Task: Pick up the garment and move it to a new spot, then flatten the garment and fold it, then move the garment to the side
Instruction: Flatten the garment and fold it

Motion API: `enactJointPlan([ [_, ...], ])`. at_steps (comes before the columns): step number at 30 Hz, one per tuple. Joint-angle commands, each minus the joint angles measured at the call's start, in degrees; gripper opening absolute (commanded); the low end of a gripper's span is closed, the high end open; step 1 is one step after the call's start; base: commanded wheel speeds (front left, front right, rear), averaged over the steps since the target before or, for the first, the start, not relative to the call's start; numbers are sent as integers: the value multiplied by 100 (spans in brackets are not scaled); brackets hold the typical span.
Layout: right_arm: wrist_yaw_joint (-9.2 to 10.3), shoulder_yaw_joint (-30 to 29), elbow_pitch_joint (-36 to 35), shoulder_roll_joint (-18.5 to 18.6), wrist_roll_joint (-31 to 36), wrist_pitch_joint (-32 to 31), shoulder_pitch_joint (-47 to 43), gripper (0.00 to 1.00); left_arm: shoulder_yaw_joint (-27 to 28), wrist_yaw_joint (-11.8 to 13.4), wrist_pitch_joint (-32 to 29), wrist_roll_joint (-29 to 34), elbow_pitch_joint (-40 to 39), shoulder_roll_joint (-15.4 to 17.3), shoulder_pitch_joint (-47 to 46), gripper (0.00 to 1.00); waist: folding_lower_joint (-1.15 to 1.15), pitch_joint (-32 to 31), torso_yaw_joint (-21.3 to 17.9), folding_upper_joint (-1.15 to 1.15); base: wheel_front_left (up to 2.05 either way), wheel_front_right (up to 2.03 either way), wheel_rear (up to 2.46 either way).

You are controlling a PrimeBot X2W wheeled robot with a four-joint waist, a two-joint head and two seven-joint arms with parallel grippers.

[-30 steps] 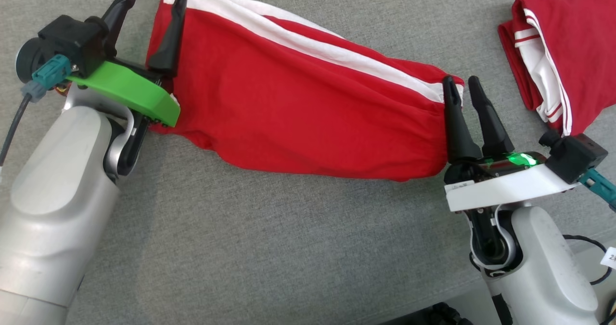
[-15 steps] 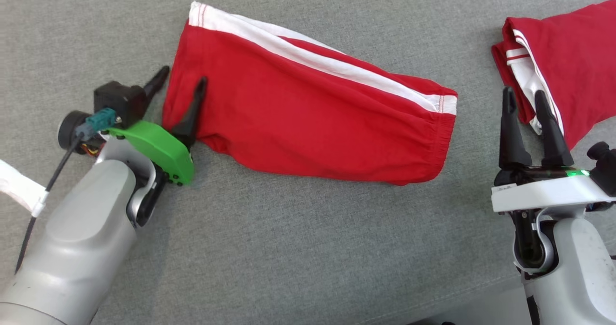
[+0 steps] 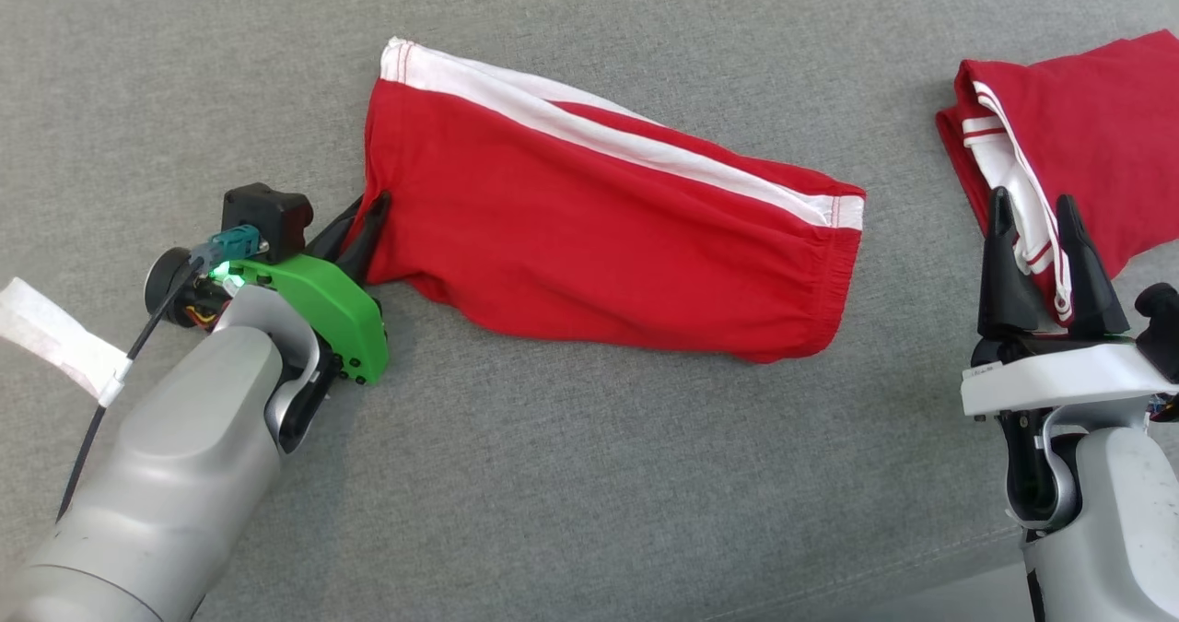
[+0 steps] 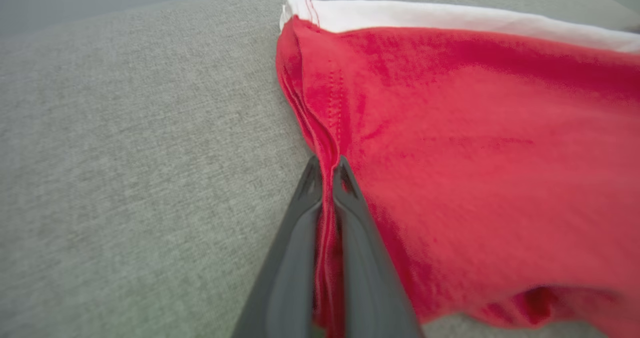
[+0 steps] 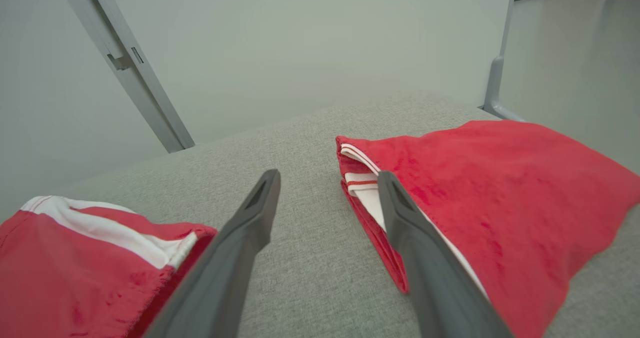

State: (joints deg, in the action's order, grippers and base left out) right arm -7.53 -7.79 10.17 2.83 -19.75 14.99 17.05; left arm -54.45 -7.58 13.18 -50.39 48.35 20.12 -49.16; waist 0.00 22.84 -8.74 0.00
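Red garment (image 3: 608, 235), white-striped, lies flat at mid grey cushion (image 3: 589, 475), running 10 to 4 o'clock. Left gripper (image 3: 367, 212) at its 9 o'clock edge — fingers pinched together on the hem. Right gripper (image 3: 1033, 200) off at 3 o'clock — fingers spread, empty, over a second folded red garment (image 3: 1105, 124)

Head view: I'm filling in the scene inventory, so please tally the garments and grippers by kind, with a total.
laid-out red garment, white stripe: 1
folded red garment, white trim: 1
grippers, left gripper and right gripper: 2
Total: 4
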Motion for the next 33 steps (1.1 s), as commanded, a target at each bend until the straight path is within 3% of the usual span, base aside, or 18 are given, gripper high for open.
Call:
enactJointPlan([
  [1, 10, -38, 62, 21, 99, 24, -81, 100, 4, 20, 33, -85, 164, 24, 68, 0, 0, -138, 105, 0, 0, 0, 0],
  [11, 10, -115, 452, 22, 592, 24, -168, 100, 294, 20, 206, -386, 577, -181, 489, 0, 0, -738, 665, 0, 0, 0, 0],
  [25, 10, -9, 952, 22, 951, 25, -420, 100, 1780, 212, 202, 195, 5, -482, 1972, 0, 0, -1330, 1427, 0, 0, 0, 0],
  [26, 10, 77, 991, 23, 991, 25, -410, 100, 1991, 223, 203, 408, -125, -519, 2118, 4, 0, -1330, 1504, 0, 0, 0, 0],
  [27, 10, 126, 991, 23, 1027, 24, -385, 100, 2083, 238, 204, 498, -190, -535, 2165, 58, 0, -1325, 1531, 0, 0, 0, 0],
  [28, 10, 225, 969, 20, 1093, 24, -347, 100, 2212, 246, 204, 620, -275, -565, 2224, 100, 0, -1315, 1572, 0, 0, 0, 0],
  [33, 10, 754, 921, 25, 1160, 25, -114, 100, 2795, 228, 202, 1169, -699, -700, 2461, 100, 0, -1258, 1753, 0, 0, 0, 0],
])
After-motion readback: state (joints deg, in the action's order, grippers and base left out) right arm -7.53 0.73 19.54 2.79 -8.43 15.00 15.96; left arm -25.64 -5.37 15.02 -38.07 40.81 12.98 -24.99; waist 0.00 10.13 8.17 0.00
